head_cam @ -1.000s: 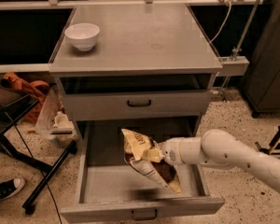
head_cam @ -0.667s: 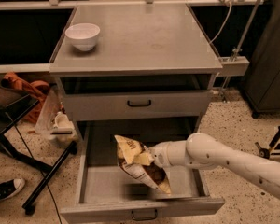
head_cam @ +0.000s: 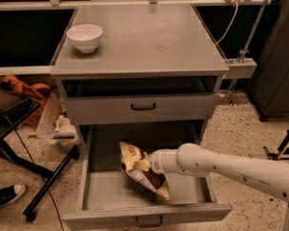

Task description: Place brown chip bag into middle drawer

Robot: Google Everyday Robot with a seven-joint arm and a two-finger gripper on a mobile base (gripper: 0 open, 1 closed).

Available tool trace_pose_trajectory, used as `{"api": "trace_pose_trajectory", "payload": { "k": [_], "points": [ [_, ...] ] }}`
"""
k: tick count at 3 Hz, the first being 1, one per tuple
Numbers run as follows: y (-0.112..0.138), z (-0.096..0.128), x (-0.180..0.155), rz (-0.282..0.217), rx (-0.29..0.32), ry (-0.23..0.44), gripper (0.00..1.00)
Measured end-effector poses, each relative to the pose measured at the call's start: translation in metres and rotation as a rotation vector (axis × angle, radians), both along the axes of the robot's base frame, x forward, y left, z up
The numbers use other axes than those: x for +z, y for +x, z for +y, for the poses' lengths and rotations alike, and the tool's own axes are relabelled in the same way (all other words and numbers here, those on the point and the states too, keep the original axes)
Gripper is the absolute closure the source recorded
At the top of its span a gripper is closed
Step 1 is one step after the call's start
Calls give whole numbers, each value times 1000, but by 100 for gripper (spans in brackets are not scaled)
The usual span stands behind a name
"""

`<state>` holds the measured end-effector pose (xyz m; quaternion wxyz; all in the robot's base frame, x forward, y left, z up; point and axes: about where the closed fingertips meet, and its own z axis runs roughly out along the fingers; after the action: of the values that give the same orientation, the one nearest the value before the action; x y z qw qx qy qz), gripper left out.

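Note:
The brown chip bag (head_cam: 135, 159) hangs tilted inside the open middle drawer (head_cam: 103, 192), its lower end close to the grey floor. My gripper (head_cam: 145, 165) reaches in from the right on a white arm and is opening at the middle of the bag. The bag's crinkled foil hides part of the fingers. I cannot tell whether the bag's lower tip touches the drawer floor. The drawer is pulled far out, with its low front strip and small handle (head_cam: 149, 221) at the bottom of the view.
A white bowl (head_cam: 85, 36) stands on the cabinet top at the back left. The upper drawer (head_cam: 143, 107) with a black handle is closed. Black stand legs (head_cam: 48, 182), a shoe (head_cam: 5, 196) and clutter lie on the floor at left.
My arm has carried the bag leftward, toward the middle of the open drawer, and slightly lower.

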<state>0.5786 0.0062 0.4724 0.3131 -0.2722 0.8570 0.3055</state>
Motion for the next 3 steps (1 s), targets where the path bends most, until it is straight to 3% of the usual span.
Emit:
{"api": "trace_pose_trajectory", "payload": {
  "k": [2, 3],
  "points": [
    [15, -3, -26, -27, -53, -65, 34],
    [17, -1, -32, -10, -40, -36, 11]
  ]
}}
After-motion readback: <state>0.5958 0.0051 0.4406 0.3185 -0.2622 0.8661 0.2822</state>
